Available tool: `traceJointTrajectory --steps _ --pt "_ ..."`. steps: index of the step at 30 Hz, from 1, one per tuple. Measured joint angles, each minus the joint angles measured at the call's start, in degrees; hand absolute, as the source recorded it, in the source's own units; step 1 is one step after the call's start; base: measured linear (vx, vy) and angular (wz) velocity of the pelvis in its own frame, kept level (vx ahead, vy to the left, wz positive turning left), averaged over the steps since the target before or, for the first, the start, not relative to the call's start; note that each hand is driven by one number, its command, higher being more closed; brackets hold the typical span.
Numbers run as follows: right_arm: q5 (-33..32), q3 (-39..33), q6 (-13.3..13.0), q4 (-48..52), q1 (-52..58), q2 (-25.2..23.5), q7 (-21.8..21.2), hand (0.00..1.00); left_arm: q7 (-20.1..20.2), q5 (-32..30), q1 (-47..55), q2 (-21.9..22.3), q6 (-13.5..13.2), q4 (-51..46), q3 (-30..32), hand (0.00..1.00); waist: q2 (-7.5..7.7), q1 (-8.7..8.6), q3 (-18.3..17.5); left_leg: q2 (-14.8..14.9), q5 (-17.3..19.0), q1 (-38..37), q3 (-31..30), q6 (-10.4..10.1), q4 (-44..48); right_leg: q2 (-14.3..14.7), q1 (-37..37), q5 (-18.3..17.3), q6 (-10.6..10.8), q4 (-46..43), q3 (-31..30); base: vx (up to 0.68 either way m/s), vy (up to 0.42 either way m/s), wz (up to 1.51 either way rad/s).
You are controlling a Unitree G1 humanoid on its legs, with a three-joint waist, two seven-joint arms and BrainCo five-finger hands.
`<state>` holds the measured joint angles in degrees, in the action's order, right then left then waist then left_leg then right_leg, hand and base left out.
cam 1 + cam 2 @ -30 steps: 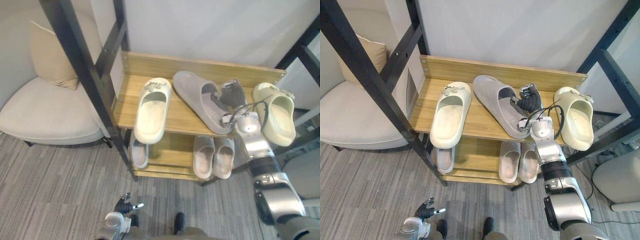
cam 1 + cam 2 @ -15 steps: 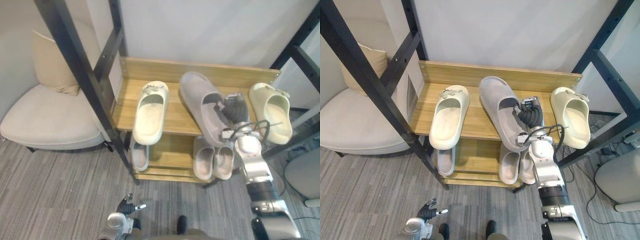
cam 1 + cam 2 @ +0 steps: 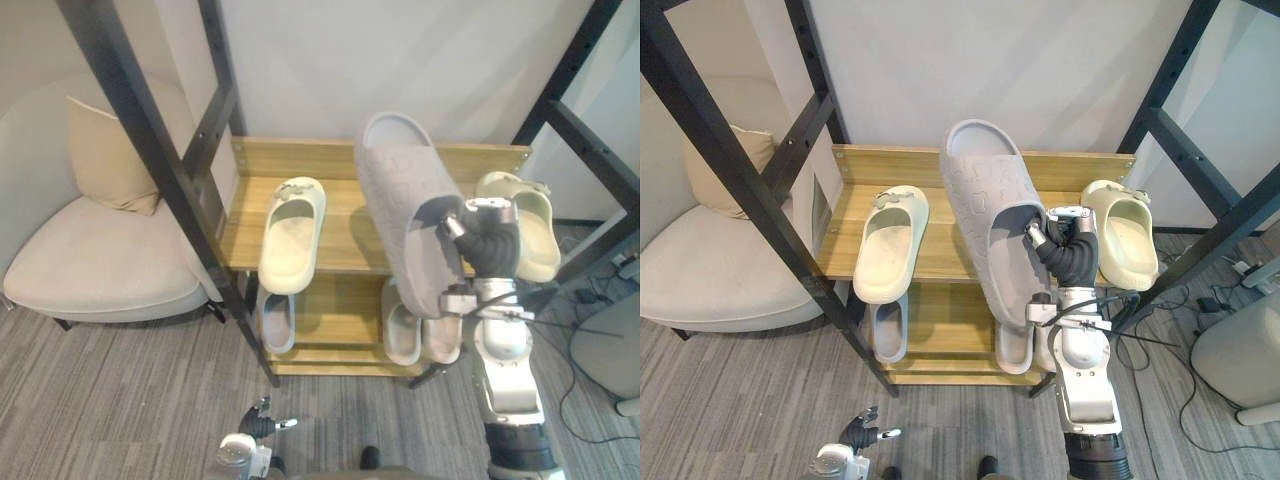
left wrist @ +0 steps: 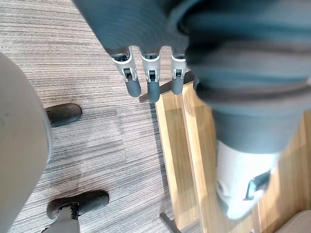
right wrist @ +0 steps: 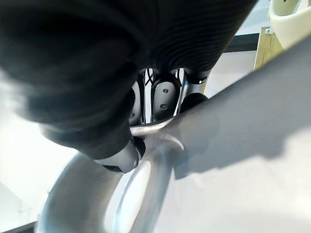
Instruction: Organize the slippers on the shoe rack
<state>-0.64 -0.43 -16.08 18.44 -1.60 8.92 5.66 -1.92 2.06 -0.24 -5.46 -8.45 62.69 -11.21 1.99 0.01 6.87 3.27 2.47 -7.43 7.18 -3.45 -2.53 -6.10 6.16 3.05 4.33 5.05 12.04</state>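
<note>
Slipper [image 3: 985, 200] in right hand [image 3: 1072, 255], fingers [image 5: 164, 94] curled inside

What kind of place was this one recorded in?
Probably a home-style entryway or lounge corner: a wooden shoe rack holding cream slippers, a pale armchair with a cushion beside it, and grey carpet. The right hand holds a grey slipper.

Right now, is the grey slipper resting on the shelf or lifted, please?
Lifted: the right robot hand holds the grey slipper tilted, toe end raised, above the shelf.
</note>
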Motion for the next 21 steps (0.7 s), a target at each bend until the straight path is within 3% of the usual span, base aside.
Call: traceJointTrajectory --steps 6,10,16,19,21 --pt "-0.3 8.3 -1.2 1.3 8.7 0.1 -4.3 1.0 0.1 -0.9 -0.1 -0.2 -1.0 1.2 -1.3 0.0 -0.08 -0.09 0.0 -0.1 0.1 -2.0 -0.4 -0.1 0.0 -0.2 2.0 -0.7 0.3 -0.8 0.4 -0.02 -0.002 0.04" --pt "3.3 15.1 -1.3 1.3 14.2 0.8 -6.5 1.0 0.3 -1.5 -0.4 -0.2 -1.3 2.4 -2.0 0.0 -0.21 -0.17 -0.1 -0.1 0.2 -2.8 -0.9 -0.3 0.0 -0.2 3.4 -1.3 0.7 -0.7 0.8 -0.04 -0.009 0.09" --pt "7.5 21.8 -1.6 -1.3 16.0 5.2 -8.6 1.0 1.1 -2.0 -1.1 -0.4 -1.4 3.1 -4.1 0.0 -0.91 -0.11 0.6 0.2 0.3 -3.8 -1.6 -0.4 0.8 0.0 5.3 -1.2 0.5 -0.7 1.7 0.0 -0.006 0.05" --pt "8.0 23.5 -1.3 -6.5 15.9 5.7 -9.2 1.0 1.1 -1.9 -1.2 -0.4 -1.4 3.1 -4.6 0.0 -1.62 0.06 1.3 0.8 1.7 -4.5 -1.7 -0.8 2.8 0.2 6.6 -2.3 0.4 -1.4 1.8 -0.01 -0.023 0.01" --pt "9.7 25.3 -1.4 -7.8 15.3 7.1 -9.2 1.0 1.0 -1.9 -1.4 -0.5 -1.7 3.0 -5.4 0.0 -2.52 0.11 2.2 1.8 4.8 -1.3 -2.0 -1.1 8.5 0.4 5.1 -4.4 0.2 -4.4 1.8 -0.04 -0.051 0.03"
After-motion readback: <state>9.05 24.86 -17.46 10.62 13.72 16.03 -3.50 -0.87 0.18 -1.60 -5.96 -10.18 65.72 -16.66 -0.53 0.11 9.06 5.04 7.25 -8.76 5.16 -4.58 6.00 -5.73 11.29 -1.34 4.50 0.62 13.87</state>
